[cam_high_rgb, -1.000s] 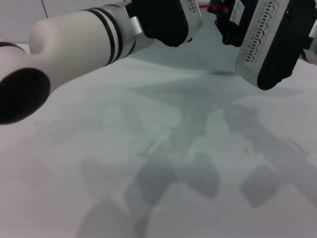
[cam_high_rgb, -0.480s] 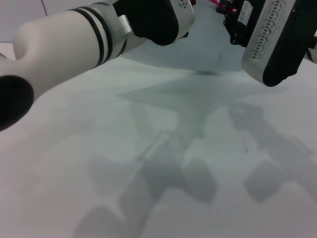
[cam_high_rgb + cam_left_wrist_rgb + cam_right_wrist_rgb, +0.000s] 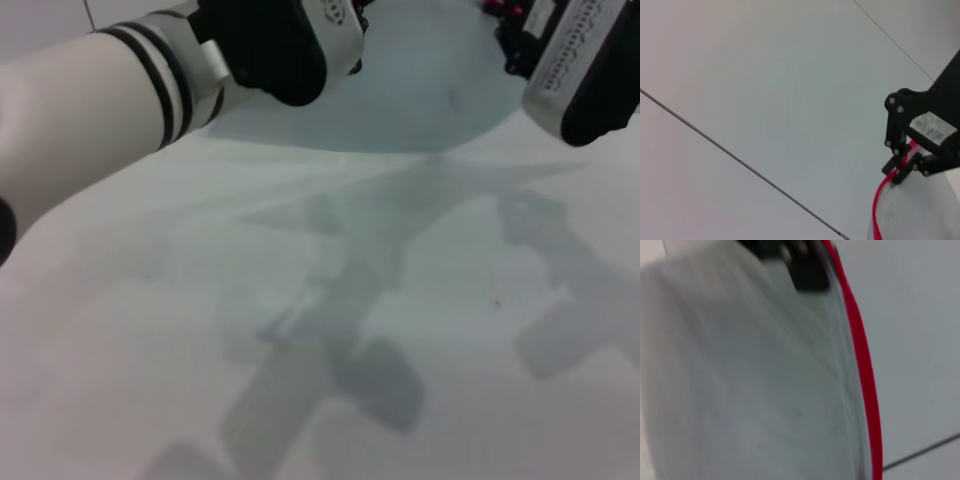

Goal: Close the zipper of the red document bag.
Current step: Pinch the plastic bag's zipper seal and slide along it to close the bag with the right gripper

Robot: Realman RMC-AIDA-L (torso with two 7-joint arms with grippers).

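Right gripper [image 3: 900, 167] raised, pinching zipper [image 3: 860, 365] | left arm [image 3: 150, 70] raised alongside

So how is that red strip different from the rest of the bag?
The zipper is a thin, bright red, solid line. The rest of the red document bag is a broad, pale blue-grey, see-through sheet. The zipper follows only one edge, while the sheet spreads wide beside it. Both bend in the same curve. The right gripper pinches that red edge, and the left gripper is farther along it.

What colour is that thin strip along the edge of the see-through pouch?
Bright red. The zipper shows best in the right wrist view.
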